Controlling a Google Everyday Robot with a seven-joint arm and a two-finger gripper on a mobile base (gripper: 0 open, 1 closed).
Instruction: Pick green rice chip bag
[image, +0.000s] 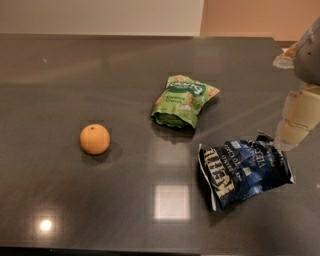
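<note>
The green rice chip bag (184, 100) lies flat on the dark table (100, 70), a little right of centre. It is bright green with white lettering and pictures of pale chips. My gripper (291, 136) hangs at the right edge of the view, above the table just past the top right corner of the dark blue chip bag (243, 170). It is well to the right of the green bag and a little nearer, and it holds nothing that I can see.
An orange (95, 139) sits on the left part of the table. The dark blue chip bag lies in front and to the right of the green bag. A pale wall runs behind the table's far edge.
</note>
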